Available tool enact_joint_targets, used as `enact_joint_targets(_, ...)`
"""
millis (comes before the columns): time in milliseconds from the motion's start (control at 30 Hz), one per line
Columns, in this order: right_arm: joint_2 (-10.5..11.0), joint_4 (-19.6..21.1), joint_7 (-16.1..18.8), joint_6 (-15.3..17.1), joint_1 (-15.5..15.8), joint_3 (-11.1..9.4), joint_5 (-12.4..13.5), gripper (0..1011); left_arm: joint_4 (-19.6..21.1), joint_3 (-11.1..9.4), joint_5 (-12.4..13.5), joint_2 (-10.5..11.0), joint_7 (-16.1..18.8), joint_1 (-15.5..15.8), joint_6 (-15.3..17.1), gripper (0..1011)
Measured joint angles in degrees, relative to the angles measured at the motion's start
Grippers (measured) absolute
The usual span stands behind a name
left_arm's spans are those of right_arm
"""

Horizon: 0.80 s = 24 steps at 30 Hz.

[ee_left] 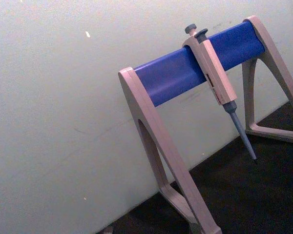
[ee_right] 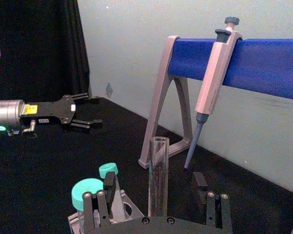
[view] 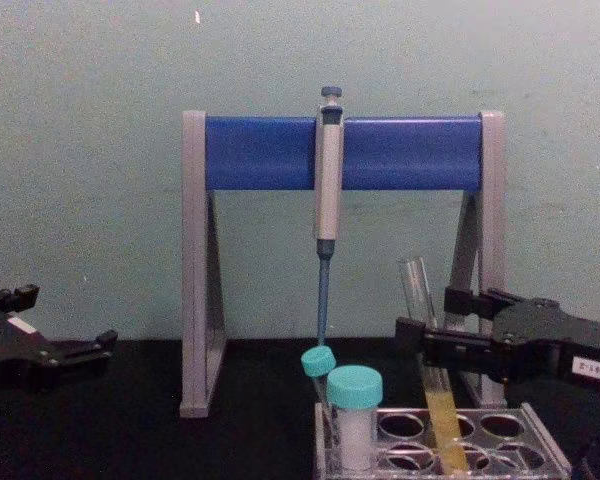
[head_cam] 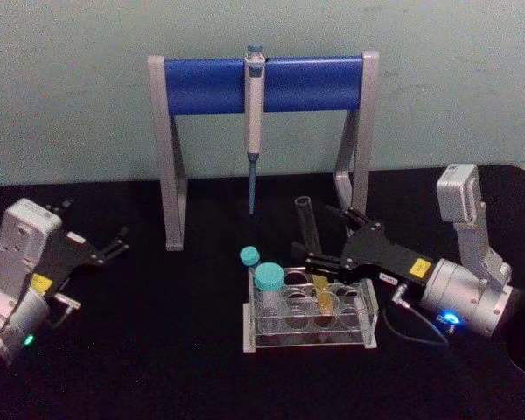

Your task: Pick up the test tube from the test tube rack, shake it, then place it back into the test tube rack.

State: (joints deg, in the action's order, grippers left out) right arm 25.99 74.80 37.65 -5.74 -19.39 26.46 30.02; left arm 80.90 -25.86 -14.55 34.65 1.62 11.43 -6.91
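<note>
I judged the slender clear glass test tube light, slippery, fragile; my right pincer straddled its mid-shaft, released, above the low clear plastic test tube rack.

Test tube rack sits on the table, center-right, in front of the pipette stand. Pipette hangs from the stand's crossbar, mid-span, tip above the table behind the rack. Test tube stands tilted in a rack hole toward the rack's right half, top leaning left and back. Two capped vials sit in the rack's left end, one behind the other. Right gripper reaches in from the right, one finger on either side of the tube above the rack. Left gripper is far left, well apart from the rack, level with the stand's left leg.
</note>
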Motion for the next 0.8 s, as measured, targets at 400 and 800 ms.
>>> enact_joint_targets(400,0.0,0.0,0.0,0.0,0.0,0.0,0.0,1000,0.0,0.0,0.0,0.0,0.0,0.0,0.0,1001)
enact_joint_targets(800,0.6,3.0,-1.6,-1.5,1.3,-0.7,-0.9,1000,0.0,0.0,0.0,0.0,0.0,0.0,0.0,1001)
